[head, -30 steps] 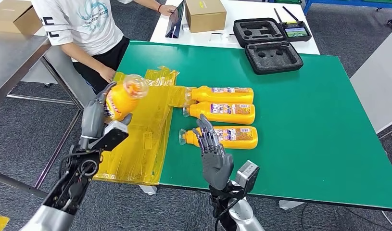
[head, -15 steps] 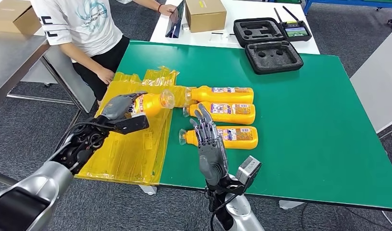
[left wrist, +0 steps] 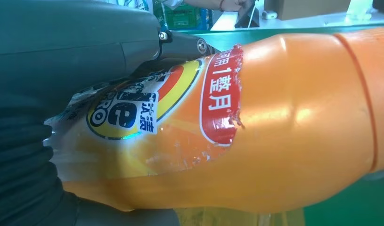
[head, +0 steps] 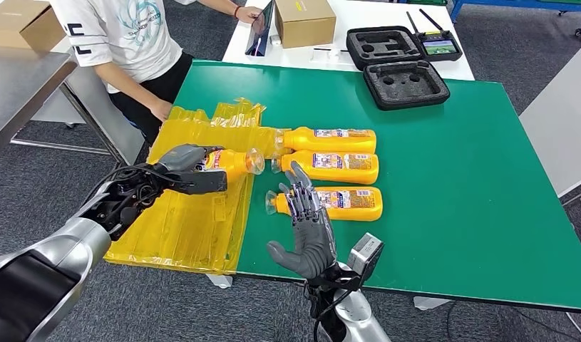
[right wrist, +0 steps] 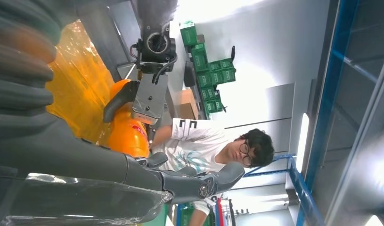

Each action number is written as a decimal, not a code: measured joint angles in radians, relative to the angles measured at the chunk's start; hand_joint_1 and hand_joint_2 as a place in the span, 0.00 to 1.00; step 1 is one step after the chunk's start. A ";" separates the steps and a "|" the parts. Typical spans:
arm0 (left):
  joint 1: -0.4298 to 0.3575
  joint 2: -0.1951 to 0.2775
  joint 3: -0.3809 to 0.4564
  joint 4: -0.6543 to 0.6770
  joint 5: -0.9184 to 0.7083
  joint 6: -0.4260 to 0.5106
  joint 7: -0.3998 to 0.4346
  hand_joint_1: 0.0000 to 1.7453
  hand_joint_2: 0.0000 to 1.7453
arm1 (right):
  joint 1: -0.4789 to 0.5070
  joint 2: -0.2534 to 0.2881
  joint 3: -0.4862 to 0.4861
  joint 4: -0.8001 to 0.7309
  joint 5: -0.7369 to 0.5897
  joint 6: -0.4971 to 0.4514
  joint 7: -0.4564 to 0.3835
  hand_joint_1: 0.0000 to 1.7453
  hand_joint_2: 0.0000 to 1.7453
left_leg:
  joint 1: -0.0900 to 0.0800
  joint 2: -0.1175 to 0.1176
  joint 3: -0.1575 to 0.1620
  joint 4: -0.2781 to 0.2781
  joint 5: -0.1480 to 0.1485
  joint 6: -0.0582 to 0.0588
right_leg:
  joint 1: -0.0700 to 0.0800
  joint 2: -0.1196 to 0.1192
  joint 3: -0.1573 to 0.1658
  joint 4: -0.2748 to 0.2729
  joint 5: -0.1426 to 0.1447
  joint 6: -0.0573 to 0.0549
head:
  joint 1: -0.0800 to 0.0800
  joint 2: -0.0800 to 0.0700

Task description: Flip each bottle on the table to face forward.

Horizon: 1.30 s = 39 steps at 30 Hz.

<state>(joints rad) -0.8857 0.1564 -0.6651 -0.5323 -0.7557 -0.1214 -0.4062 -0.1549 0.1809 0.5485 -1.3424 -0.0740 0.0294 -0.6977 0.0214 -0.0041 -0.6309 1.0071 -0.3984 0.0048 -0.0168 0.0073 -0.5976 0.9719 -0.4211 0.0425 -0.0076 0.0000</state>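
My left hand grips an orange bottle lying sideways over the yellow plastic sheet, its clear cap toward the other bottles. The left wrist view shows that bottle close up, label torn, with my fingers wrapped around it. Three more orange bottles lie side by side on the green table: a far one, a middle one and a near one. My right hand hovers open in front of the near bottle, fingers spread. In the right wrist view the held bottle shows beyond my right hand.
A person stands at the table's far left corner, one hand near the yellow sheet. A black foam case sits at the table's back. On the white table behind is a cardboard box.
My left hand has swung the held bottle down from upright to lying sideways near the sheet, beside the other bottles. My right hand has spread its thumb outward.
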 joint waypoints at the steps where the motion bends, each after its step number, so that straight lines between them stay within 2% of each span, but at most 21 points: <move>1: -0.004 -0.001 -0.007 0.006 -0.007 0.002 0.002 1.00 1.00 | 0.000 0.000 0.000 0.003 0.000 0.000 0.000 0.00 1.00 | 0.000 0.000 0.000 0.000 0.000 0.000 | 0.000 0.000 0.000 0.000 0.000 0.000 | 0.000 0.000; 6: -0.010 -0.002 -0.053 0.031 -0.060 0.027 0.027 1.00 1.00 | 0.000 0.000 0.000 0.017 -0.009 0.014 0.000 0.00 1.00 | 0.000 0.000 0.000 0.000 0.000 0.000 | 0.000 0.000 0.000 0.000 0.000 0.000 | 0.000 0.000; 11: 0.001 -0.002 -0.111 0.059 -0.125 0.091 0.072 1.00 1.00 | 0.001 0.000 0.000 0.032 -0.017 0.024 0.000 0.00 1.00 | 0.000 0.000 0.000 0.000 0.000 0.000 | 0.000 0.000 0.000 0.000 0.000 0.000 | 0.000 0.000; 24: 0.038 -0.001 -0.148 0.119 -0.105 0.044 0.071 1.00 1.00 | 0.003 0.000 -0.001 0.060 -0.006 0.016 0.000 0.00 1.00 | 0.000 0.000 0.000 0.000 0.000 0.000 | 0.000 0.000 0.001 0.000 0.000 0.000 | 0.000 0.000; 26: 0.037 -0.001 -0.148 0.122 -0.097 0.026 0.065 0.70 1.00 | 0.002 0.000 -0.001 0.064 -0.007 0.016 0.000 0.00 1.00 | 0.000 0.000 0.000 0.000 0.000 0.000 | 0.000 0.000 0.001 0.000 0.000 0.000 | 0.000 0.000; 28: 0.033 0.001 -0.148 0.125 -0.086 0.000 0.056 0.23 1.00 | 0.002 0.000 -0.001 0.067 -0.010 0.016 0.000 0.00 1.00 | 0.000 0.000 0.000 0.000 0.000 0.000 | 0.000 0.000 0.001 0.000 0.000 0.000 | 0.000 0.000; 30: 0.026 0.003 -0.147 0.128 -0.074 -0.030 0.046 0.03 1.00 | 0.001 0.000 -0.001 0.072 -0.013 0.016 0.000 0.00 1.00 | 0.000 0.000 0.000 0.000 0.000 0.000 | 0.000 0.000 0.001 0.000 0.000 0.000 | 0.000 0.000; 31: 0.022 0.004 -0.147 0.129 -0.069 -0.044 0.041 0.01 1.00 | 0.000 0.000 -0.001 0.075 -0.014 0.016 0.000 0.00 1.00 | 0.000 0.000 0.000 0.000 0.000 0.000 | 0.000 0.000 0.001 0.000 0.000 0.000 | 0.000 0.000; 35: 0.013 0.010 -0.146 0.131 -0.060 -0.077 0.034 0.00 0.00 | -0.005 0.000 -0.001 0.088 -0.018 0.018 0.000 0.00 1.00 | 0.000 -0.001 0.001 0.000 0.000 0.000 | 0.000 0.000 0.002 0.000 0.000 0.000 | 0.000 0.000; 39: 0.014 0.017 -0.145 0.135 -0.049 -0.088 0.028 0.00 0.00 | -0.010 0.000 -0.001 0.104 -0.021 0.021 0.000 0.00 1.00 | 0.000 -0.001 0.001 0.000 0.000 0.000 | 0.000 0.000 0.002 0.000 0.000 0.000 | 0.000 0.000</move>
<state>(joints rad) -0.8713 0.1732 -0.8105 -0.3974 -0.8051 -0.2095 -0.3779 -0.1647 0.1814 0.5470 -1.2380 -0.0952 0.0504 -0.6977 0.0214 -0.0046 -0.6303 1.0069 -0.3982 0.0045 -0.0168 0.0071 -0.5957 0.9722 -0.4211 0.0424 -0.0076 0.0000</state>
